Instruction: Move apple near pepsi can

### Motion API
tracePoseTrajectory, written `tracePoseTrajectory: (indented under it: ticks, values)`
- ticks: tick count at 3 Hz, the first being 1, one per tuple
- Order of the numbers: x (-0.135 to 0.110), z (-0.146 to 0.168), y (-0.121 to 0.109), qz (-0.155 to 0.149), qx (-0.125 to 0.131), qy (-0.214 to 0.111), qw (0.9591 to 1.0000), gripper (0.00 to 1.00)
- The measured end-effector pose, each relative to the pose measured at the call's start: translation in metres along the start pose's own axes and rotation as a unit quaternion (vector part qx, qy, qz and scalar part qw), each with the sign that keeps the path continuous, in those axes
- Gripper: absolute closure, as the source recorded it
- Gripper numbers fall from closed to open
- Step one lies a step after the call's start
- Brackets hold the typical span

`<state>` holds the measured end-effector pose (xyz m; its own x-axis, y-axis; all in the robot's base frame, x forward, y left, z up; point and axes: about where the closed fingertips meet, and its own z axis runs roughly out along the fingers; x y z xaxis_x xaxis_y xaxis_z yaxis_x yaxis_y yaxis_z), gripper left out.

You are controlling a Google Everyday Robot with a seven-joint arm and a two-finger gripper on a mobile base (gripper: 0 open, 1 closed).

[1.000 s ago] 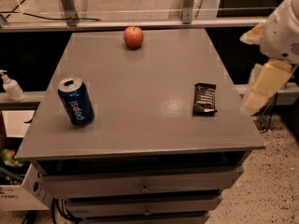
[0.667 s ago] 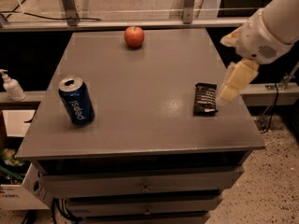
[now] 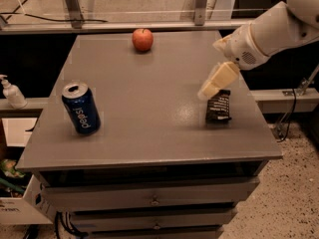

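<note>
The red-orange apple (image 3: pixel 142 39) sits near the far edge of the grey table top (image 3: pixel 149 98). The dark blue pepsi can (image 3: pixel 80 108) stands upright near the front left, well apart from the apple. My gripper (image 3: pixel 215 81) hangs above the table's right side, right of the apple and far from it, just above a black snack bar wrapper. It holds nothing that I can see.
A flat black snack bar wrapper (image 3: pixel 219 106) lies on the right side of the table. Drawers (image 3: pixel 154 199) sit under the top. A white pump bottle (image 3: pixel 11 92) stands on a low shelf to the left. A railing (image 3: pixel 149 19) runs behind the table.
My arm has swung in from the right edge over the table, leftward, now above the snack bar wrapper. The apple and the can have not moved.
</note>
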<state>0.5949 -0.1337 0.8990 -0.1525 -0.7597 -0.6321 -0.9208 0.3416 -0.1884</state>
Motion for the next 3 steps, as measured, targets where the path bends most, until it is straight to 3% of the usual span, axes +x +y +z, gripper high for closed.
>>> tracePoseTrajectory:
  ticks: [1,2,3]
  values:
    - [-0.046,0.023,-0.007,0.022,0.011,-0.092,0.9954,0.00]
    - [-0.046,0.023,-0.007,0.022,0.011,-0.092,0.9954,0.00]
    - [-0.050,0.047,-0.023,0.023,0.022,-0.094,0.9950,0.00]
